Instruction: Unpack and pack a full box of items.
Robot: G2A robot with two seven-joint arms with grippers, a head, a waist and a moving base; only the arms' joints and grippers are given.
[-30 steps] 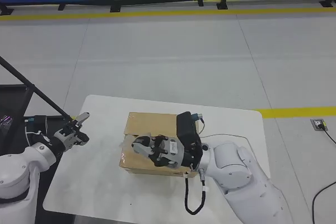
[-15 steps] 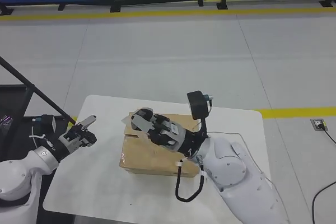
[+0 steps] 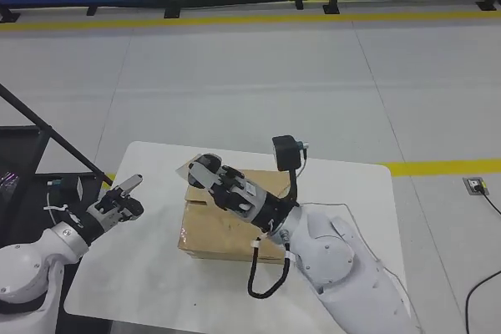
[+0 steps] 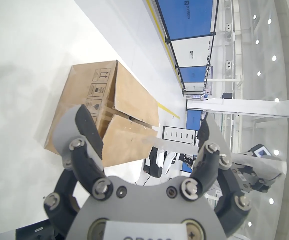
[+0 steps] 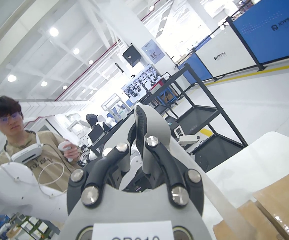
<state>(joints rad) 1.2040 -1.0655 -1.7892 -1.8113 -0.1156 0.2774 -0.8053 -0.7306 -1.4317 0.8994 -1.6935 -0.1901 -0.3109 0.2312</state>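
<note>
Cardboard, brown and taped: the box sits flat on the table, its flaps closed along a seam that runs from its left end to its right. My right gripper hangs well above the box's far left corner, clenched on a clear strip of tape. The strip runs straight from the box's top up to my fingers. Its lower end looks not yet free of the cardboard, though I cannot tell exactly where it clings. The strip's long axis slants up from the seam, so I judge the next pull should go up and away from the box along that same line. My left gripper sits off the box's left end, well apart from it, fingers spread, holding nothing and aimed at that end. It is the free hand, placed to steady the box should the pull drag it.
</note>
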